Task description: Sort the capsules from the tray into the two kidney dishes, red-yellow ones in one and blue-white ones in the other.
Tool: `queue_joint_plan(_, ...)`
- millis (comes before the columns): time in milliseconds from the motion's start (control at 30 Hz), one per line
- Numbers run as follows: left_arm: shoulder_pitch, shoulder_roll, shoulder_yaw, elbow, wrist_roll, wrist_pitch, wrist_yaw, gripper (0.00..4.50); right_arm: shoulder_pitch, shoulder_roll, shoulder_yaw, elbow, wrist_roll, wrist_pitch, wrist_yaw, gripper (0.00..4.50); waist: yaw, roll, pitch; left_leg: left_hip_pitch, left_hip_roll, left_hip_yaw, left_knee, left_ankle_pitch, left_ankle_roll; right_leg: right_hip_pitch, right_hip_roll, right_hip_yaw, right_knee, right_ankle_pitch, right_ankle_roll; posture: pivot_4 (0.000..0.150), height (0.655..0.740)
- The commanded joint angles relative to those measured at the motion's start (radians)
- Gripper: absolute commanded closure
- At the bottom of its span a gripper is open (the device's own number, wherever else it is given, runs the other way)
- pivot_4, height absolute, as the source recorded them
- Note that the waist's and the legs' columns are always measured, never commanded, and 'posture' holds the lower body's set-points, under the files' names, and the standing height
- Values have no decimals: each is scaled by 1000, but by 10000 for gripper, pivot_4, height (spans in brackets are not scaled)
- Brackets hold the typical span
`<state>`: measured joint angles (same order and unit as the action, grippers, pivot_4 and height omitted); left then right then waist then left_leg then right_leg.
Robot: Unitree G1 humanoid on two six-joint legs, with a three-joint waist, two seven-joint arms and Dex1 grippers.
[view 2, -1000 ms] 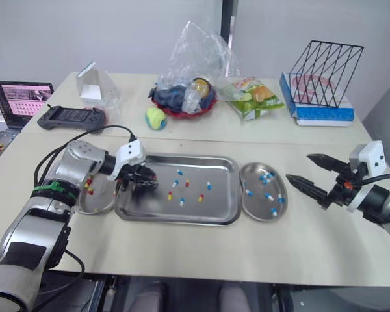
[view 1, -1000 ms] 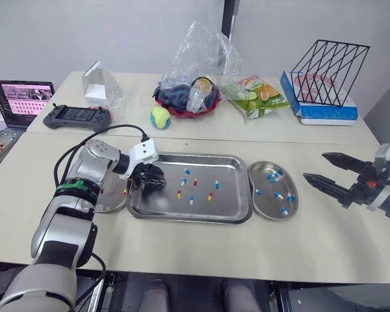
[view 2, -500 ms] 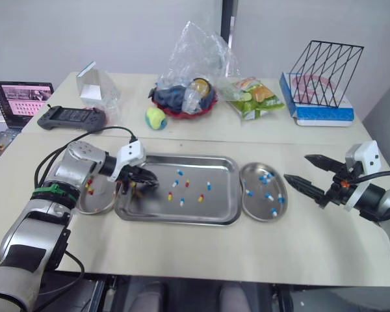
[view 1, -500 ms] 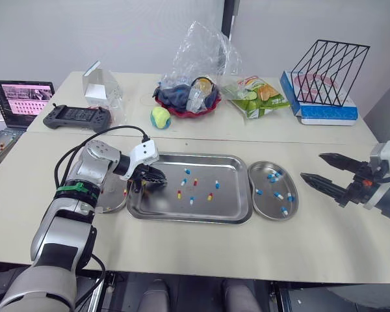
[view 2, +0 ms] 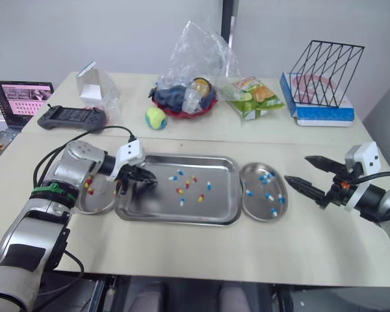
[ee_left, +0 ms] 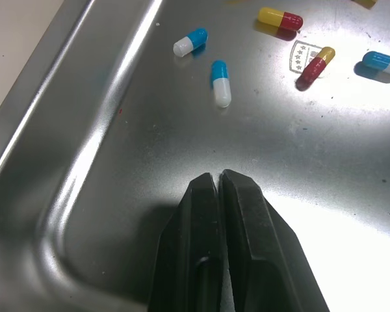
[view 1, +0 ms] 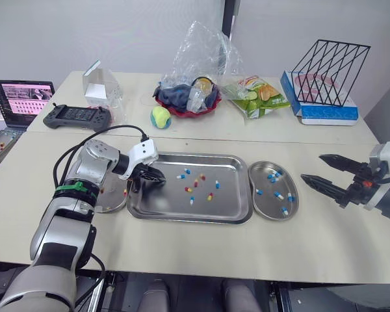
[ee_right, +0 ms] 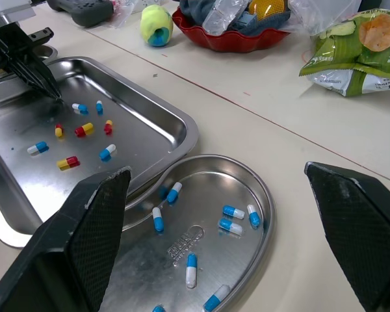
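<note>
The steel tray (view 1: 188,219) lies mid-table with several loose capsules, red-yellow (ee_left: 280,17) and blue-white (ee_left: 220,82). My left gripper (view 1: 160,177) is shut and empty, its tips resting on the tray floor near the left end, just short of the capsules. The left kidney dish (view 2: 99,205) holds red-yellow capsules and is partly hidden by my arm. Blue-white capsules (ee_right: 190,269) lie in the right kidney dish (view 1: 269,203). Out to the right of that dish my right gripper (view 1: 312,167) hovers over bare table, wide open and empty.
Behind the tray are a green-yellow ball (view 1: 160,117), a red bowl (view 1: 186,107) under a plastic bag, and a snack bag (view 1: 255,94). A black wire rack (view 1: 328,65) stands far right. A game controller (view 1: 77,117) and a laptop (view 1: 21,97) sit far left.
Several capsules in the tray have shifted and now lie bunched nearer its far middle. My left gripper has closed at the tray's left end. The right gripper has barely moved.
</note>
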<state>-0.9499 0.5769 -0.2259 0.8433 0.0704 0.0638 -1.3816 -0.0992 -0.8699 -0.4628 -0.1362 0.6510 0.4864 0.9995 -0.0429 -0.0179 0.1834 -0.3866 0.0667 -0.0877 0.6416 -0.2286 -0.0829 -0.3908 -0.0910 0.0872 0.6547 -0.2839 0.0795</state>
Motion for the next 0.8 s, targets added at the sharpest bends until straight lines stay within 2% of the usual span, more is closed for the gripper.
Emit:
queue_joint_plan(33, -33, 10, 32, -21, -28, 10, -3, 40245, -9, 1, -24, -11, 10, -20, 2, 0, 0, 0, 0, 0, 0, 0, 0, 0, 0, 0, 0, 0, 0, 0, 0, 1500, 7380)
queue_joint_plan(133, -38, 9, 43, -24, -36, 21, -8, 31295, -9, 2, -24, -11, 9, -21, 1, 0, 0, 0, 0, 0, 0, 0, 0, 0, 0, 0, 0, 0, 0, 0, 0, 1500, 7380)
queue_joint_plan(433, -40, 22, 50, -49, -59, 43, -31, 595, -12, 0, -22, -11, 10, -19, 3, 0, 0, 0, 0, 0, 0, 0, 0, 0, 0, 0, 0, 0, 0, 0, 0, 1500, 7380)
queue_joint_plan(800, -5, 48, 84, -154, -128, 89, -100, 237, -31, -6, -10, 4, 12, -16, 17, 0, 0, 0, 0, 0, 0, 0, 0, 0, 0, 0, 0, 0, 0, 0, 0, 1500, 7380)
